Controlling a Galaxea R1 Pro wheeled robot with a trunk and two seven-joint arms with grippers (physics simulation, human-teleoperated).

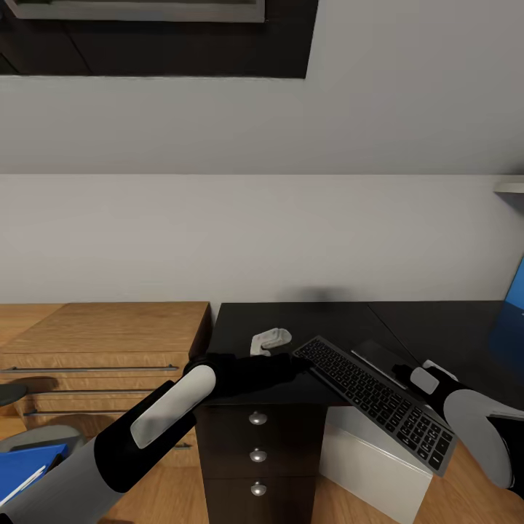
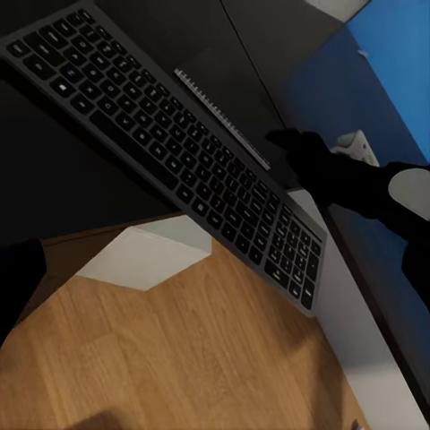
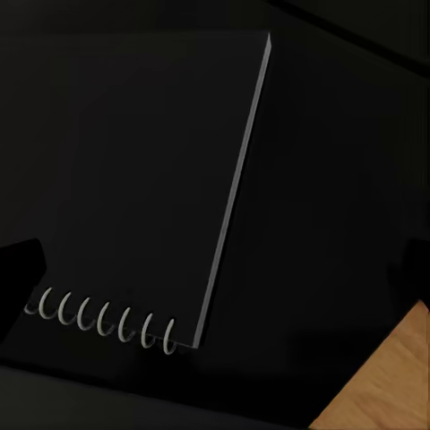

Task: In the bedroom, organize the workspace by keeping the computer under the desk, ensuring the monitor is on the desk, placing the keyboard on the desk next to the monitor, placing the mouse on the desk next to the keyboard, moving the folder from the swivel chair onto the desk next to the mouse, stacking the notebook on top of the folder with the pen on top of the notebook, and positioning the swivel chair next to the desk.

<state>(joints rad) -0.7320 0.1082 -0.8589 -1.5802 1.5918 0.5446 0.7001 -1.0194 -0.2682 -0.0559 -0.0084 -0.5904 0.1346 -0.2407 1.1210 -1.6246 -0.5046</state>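
Wood plank flooring (image 1: 175, 495) runs beneath the black desk (image 1: 291, 324). Nearest, the blue folder (image 1: 25, 469) shows at the lower left. Under the desk stands the white computer (image 1: 378, 466). The keyboard (image 1: 375, 397) lies slanted, overhanging the desk's front edge; the left gripper (image 1: 295, 362) is at its near corner, the right gripper (image 1: 415, 375) beside the dark notebook (image 3: 134, 179). Whether either's jaws are apart or together cannot be told. Behind rises a grey wall (image 1: 291, 233).

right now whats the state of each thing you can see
keyboard: lying askew, one end overhanging the desk edge
notebook: closed, flat on the desk
desk drawers: all shut
folder: off the desk, low at left
left gripper: at the keyboard's corner, grip unclear
right gripper: above the notebook
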